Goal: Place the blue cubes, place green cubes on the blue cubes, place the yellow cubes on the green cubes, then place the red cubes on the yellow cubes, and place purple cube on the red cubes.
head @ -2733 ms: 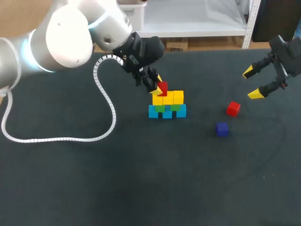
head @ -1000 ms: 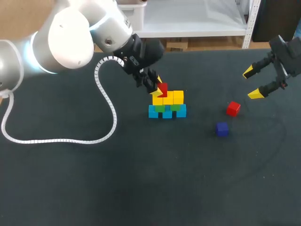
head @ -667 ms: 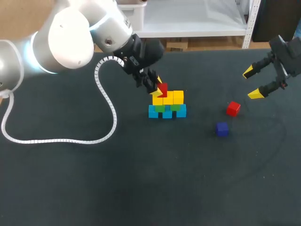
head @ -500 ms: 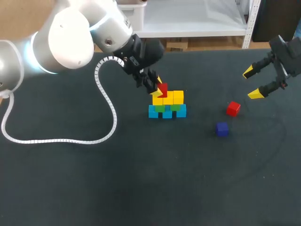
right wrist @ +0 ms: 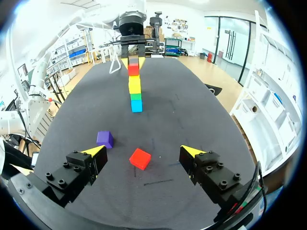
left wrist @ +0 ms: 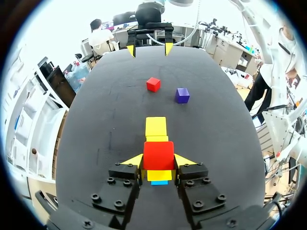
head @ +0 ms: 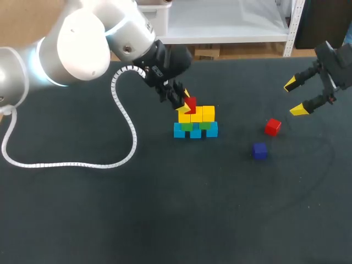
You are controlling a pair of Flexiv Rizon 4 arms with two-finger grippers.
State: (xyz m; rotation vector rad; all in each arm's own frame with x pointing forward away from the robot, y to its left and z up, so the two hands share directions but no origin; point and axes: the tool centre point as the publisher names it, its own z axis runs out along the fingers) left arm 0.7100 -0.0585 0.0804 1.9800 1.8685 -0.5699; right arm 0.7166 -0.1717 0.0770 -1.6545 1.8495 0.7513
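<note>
Dark desk [head: 165,220], seen from above and behind, carries all items. The left arm [head: 82,44] enters from the far left corner and reaches to the middle of the desk; a white coiled cable [head: 130,137] hangs from it and loops across the left half of the desk. The right arm [head: 335,63] enters at the far right corner; the right fingers [head: 291,84] hang above the desk near its right edge, spread wide with nothing between them.

A stack of cubes [head: 196,122] stands near the middle of the desk, somewhat toward the far edge: three blue cubes [head: 196,132] in a row on the desk; green cubes [head: 187,126] on the blue ones; yellow cubes [head: 203,113] on the green ones. The left fingers [left wrist: 135,160] stand narrow, pressed on two opposite sides of a held red cube [left wrist: 158,155]; this cube is at the left end of the yellow layer, directly over it; whether it rests on the yellow cubes or is just clear of them cannot be told.

A loose red cube [head: 272,127] lies on the desk between the stack and the right edge, apart from both. A purple cube [head: 259,150] lies near the loose red cube, on the side toward the near edge, not touching it.
</note>
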